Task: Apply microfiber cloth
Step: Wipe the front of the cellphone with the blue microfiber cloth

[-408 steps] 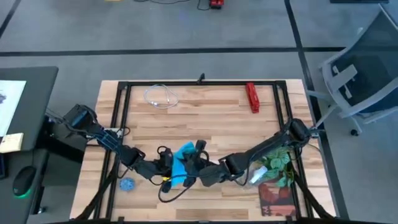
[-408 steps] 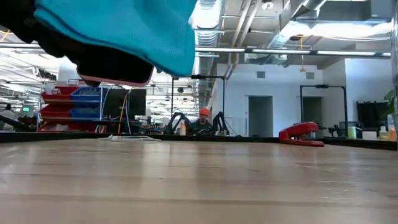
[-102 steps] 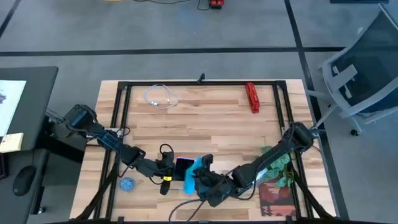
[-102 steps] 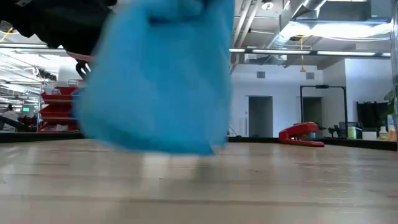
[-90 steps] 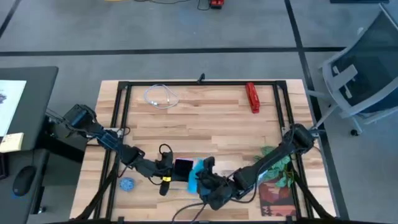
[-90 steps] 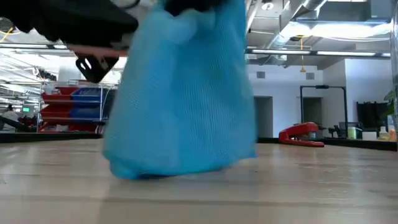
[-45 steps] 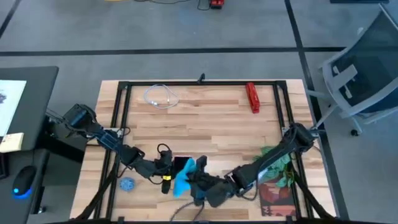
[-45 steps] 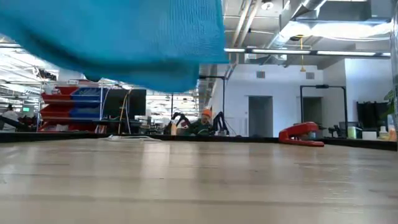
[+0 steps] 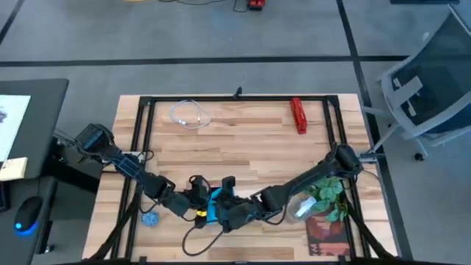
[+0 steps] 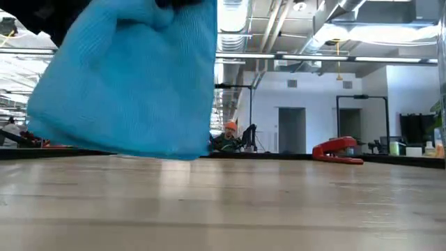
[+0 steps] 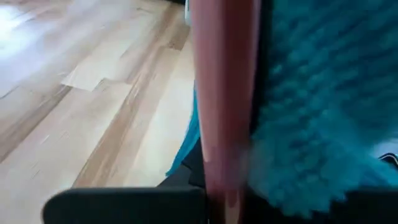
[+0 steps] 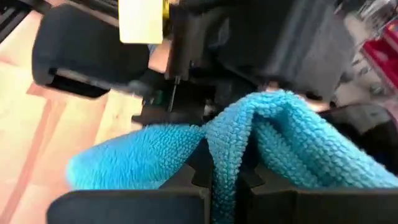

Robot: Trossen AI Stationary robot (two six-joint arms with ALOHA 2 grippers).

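Microfiber cloth seemingly pinched by right claw.

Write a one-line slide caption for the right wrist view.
Right pincer shut on a fold of the blue cloth, held close against the left arm's dark wrist.

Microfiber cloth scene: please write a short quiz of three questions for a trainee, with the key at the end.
1. Which gripper holds the microfiber cloth in its jaws?
2. In the high view, where is the cloth? A: beside the white cable. B: near the front edge of the table, about the middle. C: on the plant.
3. Fill in: the small blue disc lies on the ___ arm's side of the table.
Key: 1, the right gripper; 2, B; 3, left.
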